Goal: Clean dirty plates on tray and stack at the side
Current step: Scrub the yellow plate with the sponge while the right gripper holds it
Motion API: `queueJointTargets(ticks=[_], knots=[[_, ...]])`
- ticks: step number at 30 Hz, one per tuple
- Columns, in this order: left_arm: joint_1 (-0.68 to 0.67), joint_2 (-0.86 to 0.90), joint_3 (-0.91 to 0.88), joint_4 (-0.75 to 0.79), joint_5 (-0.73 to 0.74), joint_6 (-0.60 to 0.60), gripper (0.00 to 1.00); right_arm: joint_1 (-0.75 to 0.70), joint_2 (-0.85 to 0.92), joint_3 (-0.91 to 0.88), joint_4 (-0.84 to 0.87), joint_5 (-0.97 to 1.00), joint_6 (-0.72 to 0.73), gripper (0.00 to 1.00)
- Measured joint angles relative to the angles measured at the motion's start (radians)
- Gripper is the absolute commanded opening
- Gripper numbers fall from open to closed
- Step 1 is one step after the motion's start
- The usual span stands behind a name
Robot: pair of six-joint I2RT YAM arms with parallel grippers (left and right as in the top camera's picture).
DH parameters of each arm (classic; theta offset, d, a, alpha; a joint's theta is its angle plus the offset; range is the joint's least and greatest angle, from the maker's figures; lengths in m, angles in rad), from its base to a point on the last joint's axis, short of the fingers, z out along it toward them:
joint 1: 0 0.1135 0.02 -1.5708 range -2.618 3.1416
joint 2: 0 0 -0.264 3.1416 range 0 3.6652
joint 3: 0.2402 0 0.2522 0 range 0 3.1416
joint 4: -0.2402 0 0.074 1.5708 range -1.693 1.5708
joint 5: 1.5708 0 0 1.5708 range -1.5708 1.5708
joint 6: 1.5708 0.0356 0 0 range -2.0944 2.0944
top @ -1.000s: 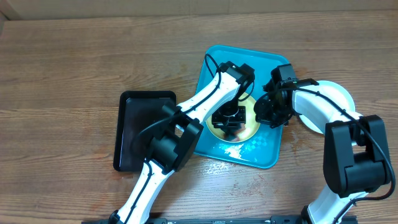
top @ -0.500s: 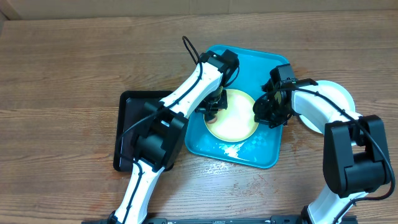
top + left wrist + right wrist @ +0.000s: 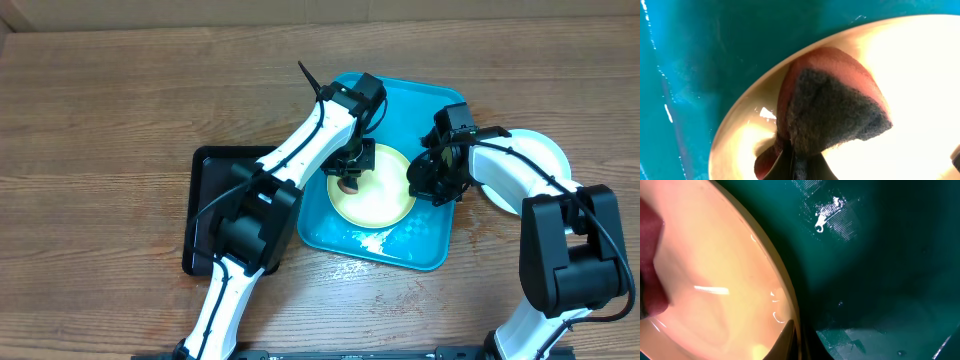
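Note:
A pale yellow plate (image 3: pixel 385 198) lies in the turquoise tray (image 3: pixel 440 250). My left gripper (image 3: pixel 350 172) is shut on a red sponge with a dark grey scouring face (image 3: pixel 835 110) and presses it on the plate's left part (image 3: pixel 920 75). My right gripper (image 3: pixel 425 185) is shut on the plate's right rim (image 3: pixel 790 325), its fingers on either side of the edge. A light blue-white plate (image 3: pixel 545 155) lies on the table right of the tray, partly under my right arm. No third plate shows.
A smaller black tray (image 3: pixel 215 215) lies left of the turquoise tray, under my left arm. A wet whitish patch (image 3: pixel 375 238) is on the tray floor in front of the plate. Bare wooden table surrounds both trays.
My left gripper has carried the sponge from the plate's middle to its left edge, then slightly back right. The right gripper still holds the rim in place.

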Motion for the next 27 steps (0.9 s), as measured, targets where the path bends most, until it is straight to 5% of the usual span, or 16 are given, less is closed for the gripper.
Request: queueJointTargets(ticks=[20,27], knots=[[-0.006,0.000,0.000,-0.016,0.005,0.004,0.04,0.000,0.000,0.000,-0.003,0.000,0.000,0.04],[-0.014,0.000,0.002,-0.168,-0.170,-0.046,0.04,0.000,0.000,0.000,-0.009,0.000,0.000,0.04]])
